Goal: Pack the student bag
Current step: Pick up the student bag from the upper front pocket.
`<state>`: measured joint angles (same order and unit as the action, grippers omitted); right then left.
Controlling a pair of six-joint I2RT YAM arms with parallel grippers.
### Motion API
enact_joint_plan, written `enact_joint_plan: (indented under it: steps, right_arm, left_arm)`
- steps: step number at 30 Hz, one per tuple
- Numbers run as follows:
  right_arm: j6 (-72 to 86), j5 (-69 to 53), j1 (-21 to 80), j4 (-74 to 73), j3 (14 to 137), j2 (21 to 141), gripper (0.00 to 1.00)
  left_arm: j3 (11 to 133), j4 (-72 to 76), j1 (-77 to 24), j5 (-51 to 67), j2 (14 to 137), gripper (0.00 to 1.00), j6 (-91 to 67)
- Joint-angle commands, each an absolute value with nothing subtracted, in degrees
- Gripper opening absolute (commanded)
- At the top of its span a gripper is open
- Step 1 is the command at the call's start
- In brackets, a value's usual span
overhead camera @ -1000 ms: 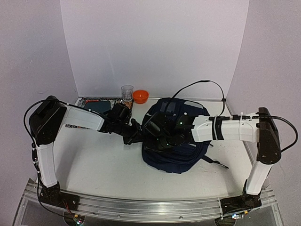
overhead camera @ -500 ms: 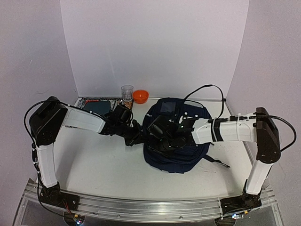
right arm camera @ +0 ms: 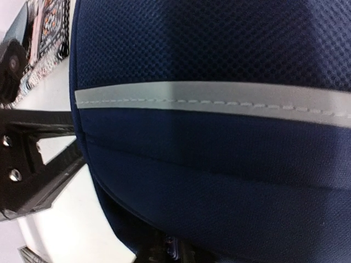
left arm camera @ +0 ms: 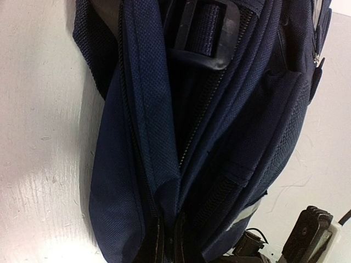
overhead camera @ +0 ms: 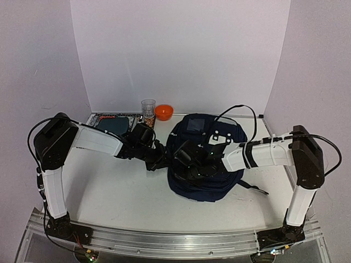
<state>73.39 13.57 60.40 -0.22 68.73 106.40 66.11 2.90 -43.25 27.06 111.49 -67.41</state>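
1. The student bag point(overhead camera: 204, 189) lies on the white table point(overhead camera: 109, 192), a little toward 3 o'clock from the middle. It is dark blue, lumpy, and the biggest thing there.
2. In the right wrist view, a thin pale stripe point(right arm camera: 219, 101) runs across the bag's cloth. In the left wrist view, a black buckle point(left arm camera: 204, 32) with a strap through it sits at 12 o'clock, next to a zip line.
3. A dark strap point(overhead camera: 253, 189) pokes out of the bag toward 4 o'clock.
4. The left gripper point(overhead camera: 160, 160) is at the bag's 9 o'clock edge. Its jaws are closed and pinch a fold of the bag's cloth.
5. The right gripper point(overhead camera: 182, 159) reaches across the top of the bag to that same side, just beside the left one. Its jaws are closed too, and they seem to pinch the cloth that bunches right at them.
6. A black cable point(overhead camera: 236, 108) loops over the bag at 1 o'clock.
7. A clear cup point(overhead camera: 148, 107) and an orange bowl point(overhead camera: 163, 112) stand side by side by the back wall, at 11 o'clock from the bag.
8. A patterned tray point(overhead camera: 104, 118) lies at 10 o'clock, behind the left arm.
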Motion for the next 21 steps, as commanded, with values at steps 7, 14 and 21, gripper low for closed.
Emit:
enact_joint_plan:
  steps: [7, 14, 21]
  right_arm:
    - [66.77, 15.16, 60.13, -12.83, 64.34, 98.33, 0.00]
    - [61.18, 14.85, 60.17, -23.64, 61.13, 94.13, 0.00]
    - [59.78, 18.22, 60.15, -36.07, 58.02, 90.44, 0.00]
  left_arm:
    - [65.77, 5.79, -41.60, 25.92, 107.57, 0.00, -63.03]
    - [68.67, -2.25, -34.62, 22.39, 109.73, 0.00, -55.61]
    - [77.18, -10.57, -29.64, 19.02, 115.69, 0.00, -47.32]
